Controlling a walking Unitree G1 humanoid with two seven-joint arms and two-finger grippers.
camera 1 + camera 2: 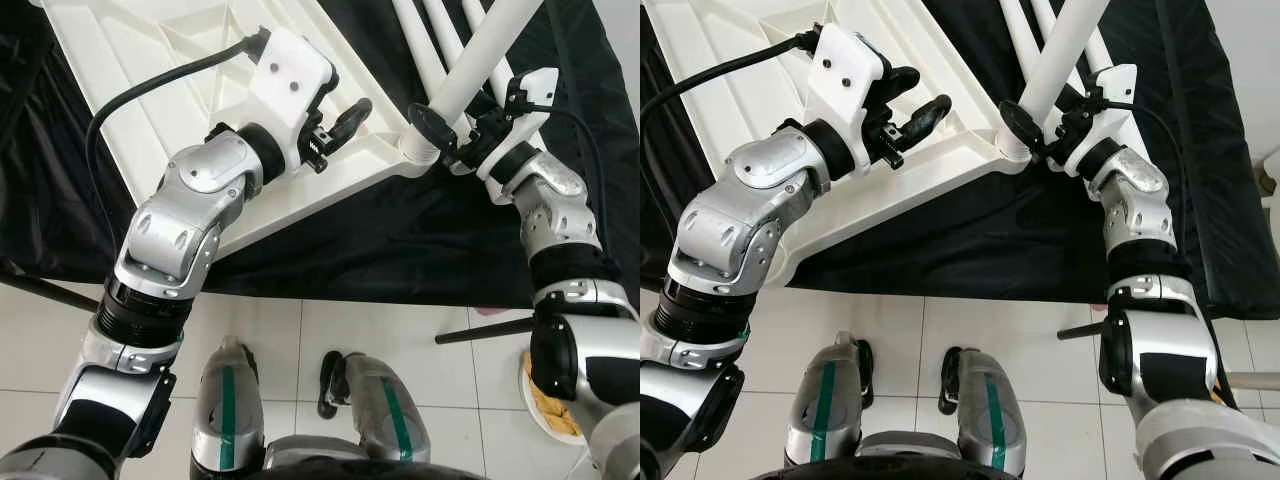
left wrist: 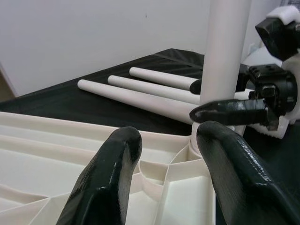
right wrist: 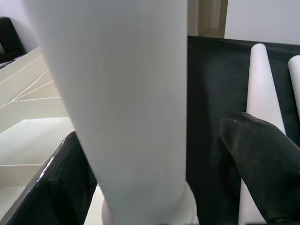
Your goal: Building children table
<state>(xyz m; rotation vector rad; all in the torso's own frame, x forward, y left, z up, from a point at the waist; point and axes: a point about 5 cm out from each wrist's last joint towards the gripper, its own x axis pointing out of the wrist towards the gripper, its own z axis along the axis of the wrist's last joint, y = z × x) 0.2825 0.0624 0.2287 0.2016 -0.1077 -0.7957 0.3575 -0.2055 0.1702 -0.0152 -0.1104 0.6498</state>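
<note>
An upturned white plastic table top (image 1: 200, 60) lies on a black cloth. One white table leg (image 1: 480, 60) stands upright in its near corner socket (image 1: 418, 150). My right gripper (image 1: 1040, 125) is open at the foot of this leg, with a finger on either side. In the right wrist view the leg (image 3: 126, 93) rests against one finger, and a narrow gap shows before the other finger (image 3: 262, 154). My left gripper (image 1: 922, 92) hovers open just over the ribbed underside, a short way from the socket, holding nothing.
Three spare white legs (image 2: 140, 96) lie side by side on the black cloth (image 1: 400, 240) beyond the corner. Below the cloth's front edge there is tiled floor (image 1: 300, 340), a black bar (image 1: 485, 330) and a plate (image 1: 545, 405) at the right.
</note>
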